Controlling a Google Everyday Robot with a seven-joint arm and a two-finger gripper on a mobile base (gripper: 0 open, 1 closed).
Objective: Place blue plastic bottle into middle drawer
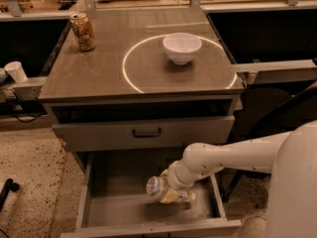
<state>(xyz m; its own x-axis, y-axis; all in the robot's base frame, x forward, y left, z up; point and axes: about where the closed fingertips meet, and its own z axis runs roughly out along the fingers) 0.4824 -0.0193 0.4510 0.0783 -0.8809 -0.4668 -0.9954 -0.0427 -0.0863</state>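
Gripper (171,193) inside the middle drawer (111,208), blue plastic bottle (154,186) clamped sideways between its jaws, drawer floor just below.
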